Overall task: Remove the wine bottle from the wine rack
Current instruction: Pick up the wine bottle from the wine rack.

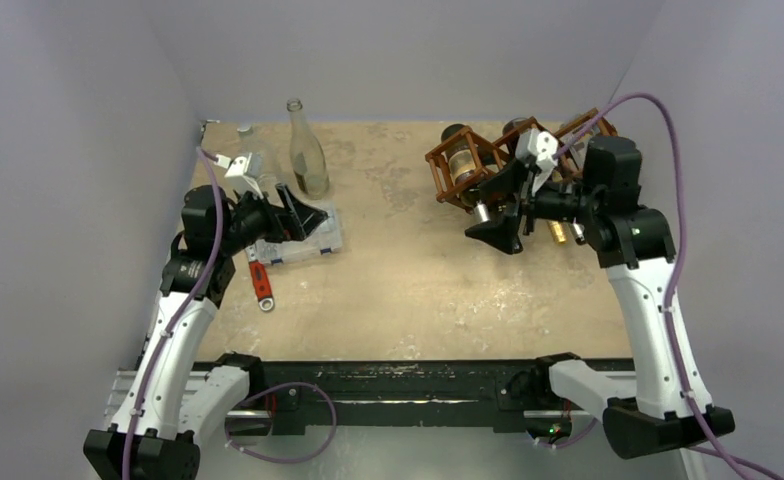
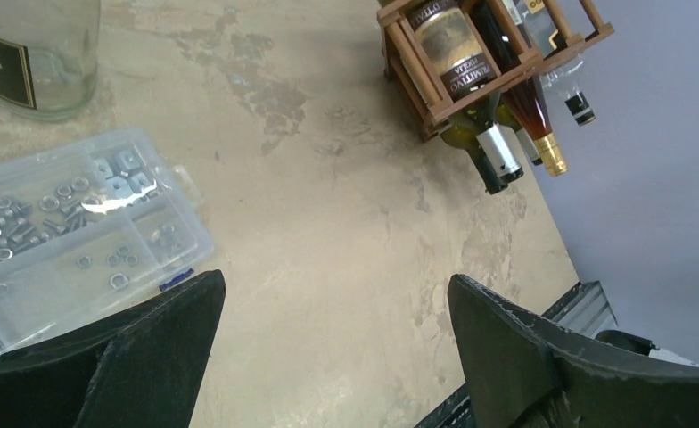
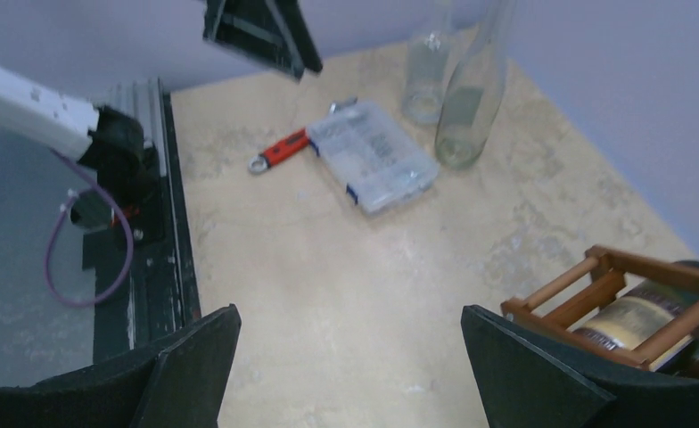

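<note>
- Where the top external camera looks down, the wine rack point(image 1: 513, 160) stands at the far right of the table point(image 1: 418, 290), and bottles lie in its wooden cells.
- The wine bottle point(image 1: 461, 152) lies in the leftmost cell, its neck pointing toward the near edge.
- The right gripper point(image 1: 503, 208) hangs just in front of the rack, over the bottle necks. From this view I cannot tell whether it touches them.
- The left gripper point(image 1: 298, 212) is over a clear plastic box point(image 1: 313, 245) at the left, with a red wrench point(image 1: 261, 283) just nearer and a clear empty bottle point(image 1: 308, 155) upright behind.
- In the left wrist view, the left gripper point(image 2: 337, 348) has its fingers point(image 2: 150, 357) spread wide with only bare table between them.
- The plastic box point(image 2: 69, 232), holding small metal parts, lies to their left.
- The rack point(image 2: 417, 62) is well apart at the top of that view, with the labelled wine bottle point(image 2: 453, 45) in it and capped necks jutting out below.
- In the right wrist view, the right gripper point(image 3: 350, 366) is spread wide and holds nothing.
- The rack point(image 3: 596, 285) shows just beside its right finger point(image 3: 542, 374), with the wine bottle point(image 3: 631, 323) lying in the cell.
- The box point(image 3: 373, 156) and wrench point(image 3: 279, 150) lie far across the table.
</note>
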